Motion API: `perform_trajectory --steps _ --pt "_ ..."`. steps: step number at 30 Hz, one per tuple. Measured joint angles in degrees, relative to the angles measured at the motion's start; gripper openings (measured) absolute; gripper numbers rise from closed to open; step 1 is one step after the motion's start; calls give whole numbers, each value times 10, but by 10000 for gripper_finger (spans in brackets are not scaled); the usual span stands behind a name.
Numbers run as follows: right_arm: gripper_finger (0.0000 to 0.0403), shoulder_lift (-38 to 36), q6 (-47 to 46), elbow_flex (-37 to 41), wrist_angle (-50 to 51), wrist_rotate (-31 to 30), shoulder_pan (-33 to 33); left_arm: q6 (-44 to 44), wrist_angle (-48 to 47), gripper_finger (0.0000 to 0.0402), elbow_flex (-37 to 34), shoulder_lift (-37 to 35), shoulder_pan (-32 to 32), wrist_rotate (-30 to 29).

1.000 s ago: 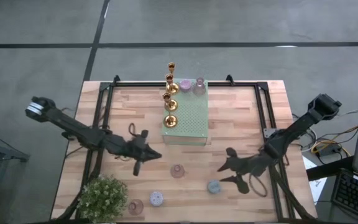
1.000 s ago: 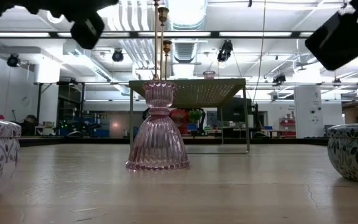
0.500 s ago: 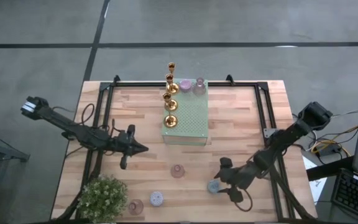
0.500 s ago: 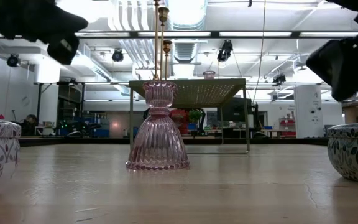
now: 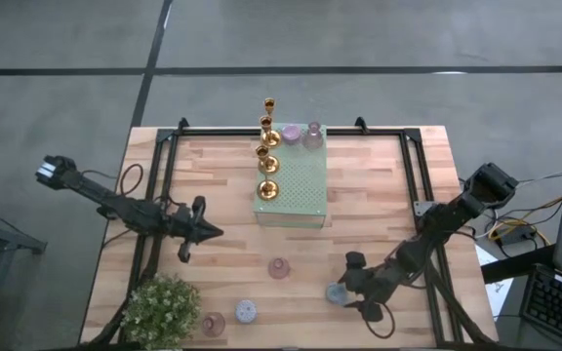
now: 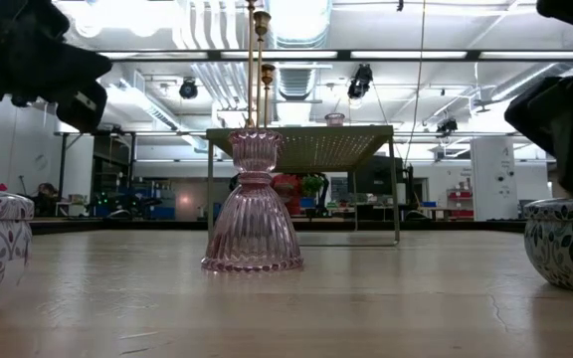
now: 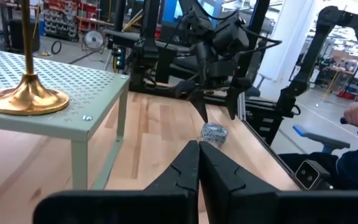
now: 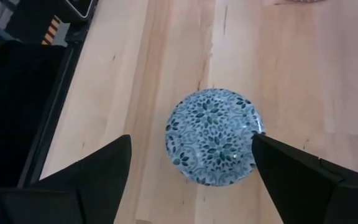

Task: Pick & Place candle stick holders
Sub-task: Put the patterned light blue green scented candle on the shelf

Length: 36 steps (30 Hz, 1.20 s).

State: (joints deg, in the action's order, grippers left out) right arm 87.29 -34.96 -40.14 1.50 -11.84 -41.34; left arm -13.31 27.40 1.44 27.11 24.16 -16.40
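— Where is the right gripper (image 8: 191, 155)?

— Over the blue patterned holder (image 8: 211, 138) near the table's front edge, fingers spread wide to either side, gripping nothing. Bare wood lies all round the holder.

— And the left gripper (image 5: 203, 230)?

— Fingers pressed together, empty, above open table left of the green stand (image 5: 299, 185). The gold candlesticks (image 5: 267, 146) line that stand's left edge.

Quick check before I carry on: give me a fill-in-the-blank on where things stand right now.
The right gripper is ____ above the blue patterned holder.
The left gripper is ____.
The gold candlesticks stand on the green ____.
The ribbed pink holder stands ____ on the table.

Missing words: open; shut; stand; upright
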Motion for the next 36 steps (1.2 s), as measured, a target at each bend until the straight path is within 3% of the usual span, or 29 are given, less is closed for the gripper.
perform_trajectory --steps 7,19,36 --pt "323 16 8 0 -2 -19 0 2 -4 13 -9 -16 0 0" --pt "361 64 8 0 -55 -15 0 -3 -4 14 -10 -15 0 0" --pt "329 94 28 0 -84 -15 11 -5 -6 14 -10 -15 0 0"
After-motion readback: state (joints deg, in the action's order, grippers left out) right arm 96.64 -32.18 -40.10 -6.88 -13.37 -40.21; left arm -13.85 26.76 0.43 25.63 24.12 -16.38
